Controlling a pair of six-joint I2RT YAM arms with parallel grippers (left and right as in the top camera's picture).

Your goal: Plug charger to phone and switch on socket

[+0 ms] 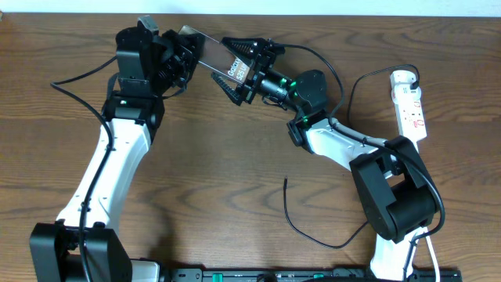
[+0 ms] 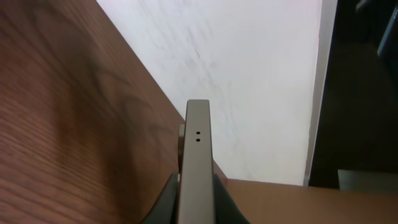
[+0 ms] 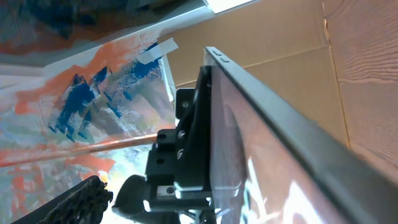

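Overhead view: the phone (image 1: 210,53) is held between the two arms over the far part of the worktop (image 1: 235,157), with its lettered face towards the camera.
Left fingers (image 2: 163,204): clamped on the phone's unlettered end. In the left wrist view its thin edge stands up between them.
Right fingers (image 1: 239,44): spread wide apart, one on each side of the phone's lettered end.
Charger (image 1: 286,205): the cable lies loose on the worktop near the right arm, its tip free and well apart from the phone.
Socket (image 1: 410,106): lies flat at the worktop's right edge, with a black plug at its far end.
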